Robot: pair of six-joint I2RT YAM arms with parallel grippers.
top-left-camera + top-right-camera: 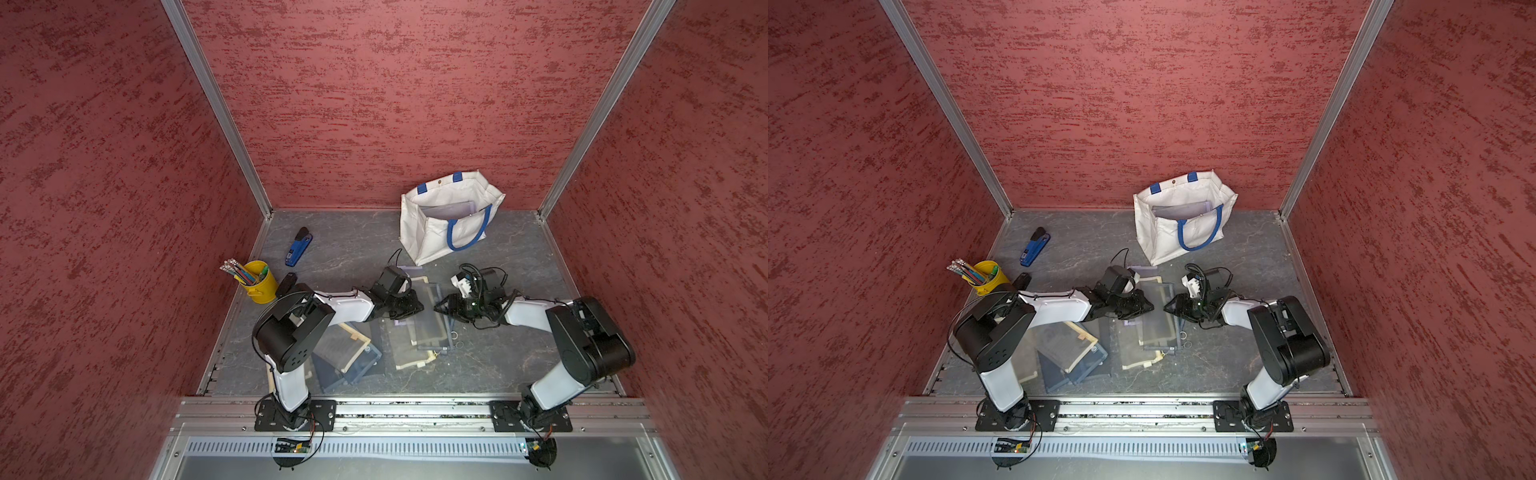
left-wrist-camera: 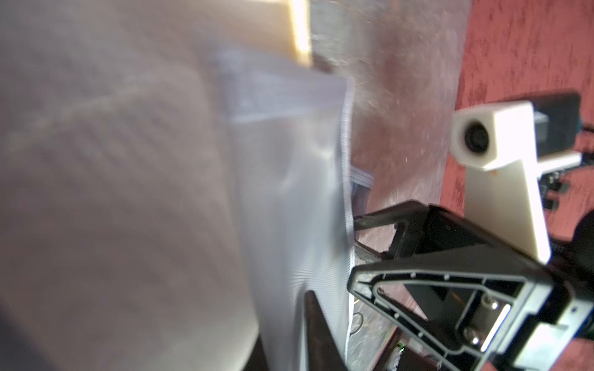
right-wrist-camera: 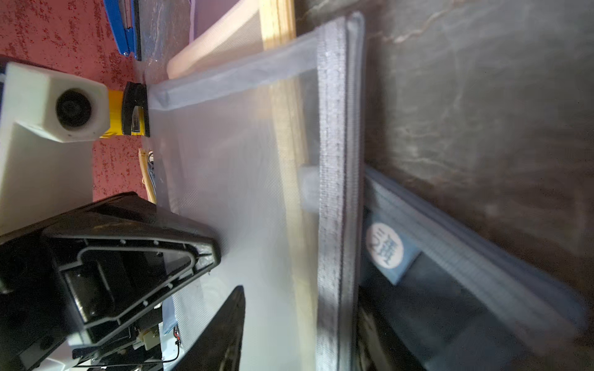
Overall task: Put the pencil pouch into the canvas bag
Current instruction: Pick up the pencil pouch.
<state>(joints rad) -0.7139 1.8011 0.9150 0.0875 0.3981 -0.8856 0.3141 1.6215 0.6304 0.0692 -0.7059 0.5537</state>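
- Grey see-through mesh, flat rectangle, ribbed zip band down one long edge: pencil pouch (image 3: 244,167).
- Lying atop a loose pile of other mesh pouches (image 1: 409,353), mid-table, between both claws, outside the bag.
- Left gripper (image 1: 419,309) clenched on the pouch's mesh at one side.
- Right gripper (image 1: 439,308) released, jaws apart astride the zip edge.
- Off-white canvas bag (image 1: 432,239), boxy, blue loop handles, mouth open, upright behind the pile near the back wall.
- Dark marbled table (image 1: 345,253); blue stapler (image 1: 298,249) and yellow bucket (image 1: 262,284) of pencils far left.
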